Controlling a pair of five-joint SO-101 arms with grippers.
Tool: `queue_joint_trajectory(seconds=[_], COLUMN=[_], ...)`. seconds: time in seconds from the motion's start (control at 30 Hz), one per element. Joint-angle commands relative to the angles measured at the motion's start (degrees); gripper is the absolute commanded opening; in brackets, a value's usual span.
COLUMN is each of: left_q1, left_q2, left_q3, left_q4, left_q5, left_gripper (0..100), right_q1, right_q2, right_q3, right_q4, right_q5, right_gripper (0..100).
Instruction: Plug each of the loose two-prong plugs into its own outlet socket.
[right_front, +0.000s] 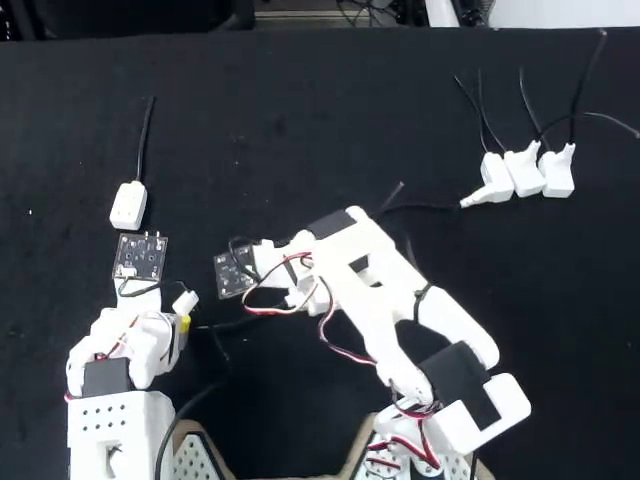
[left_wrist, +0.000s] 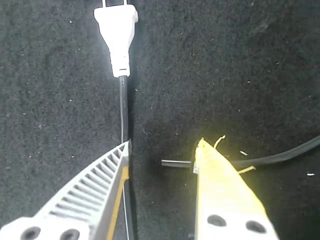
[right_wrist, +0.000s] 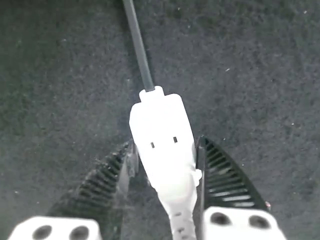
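Well along: right hand (right_wrist: 165, 142) part open around a white socket with a plug (right_wrist: 160, 130) in it near centre, left hand (left_wrist: 163, 142) apart astride a cable (left_wrist: 123, 110) at 8 o'clock; three sockets (right_front: 525, 172) lie at 2 o'clock, already filled

The plug's (left_wrist: 116, 30) prongs run off the edge of the left wrist view. The white connector (right_wrist: 161, 125) in the right tool (right_wrist: 165, 145) is cropped at its near end: a socket with a plug in it.

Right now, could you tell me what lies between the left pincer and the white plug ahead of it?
Left wrist view: the white plug trails its black cord over bare tabletop back to the open left pincer.
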Motion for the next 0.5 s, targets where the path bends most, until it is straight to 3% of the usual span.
queue_joint_trajectory(seconds=[0.0,0.47], left_q1=[-0.7,-0.7], left_q2=[-0.4,-0.4], left_q3=[-0.3,-0.3], left_q4=[0.3,0.3], left_q5=[0.4,0.4], left_gripper=[22,22], right_q1=[2.0,6.3], right_q2=[-1.7,5.1], right_q3=[0.7,-3.7], right_q4=[-0.4,-4.7], right_q5=[0.6,0.4], right_gripper=[17.3,14.3])
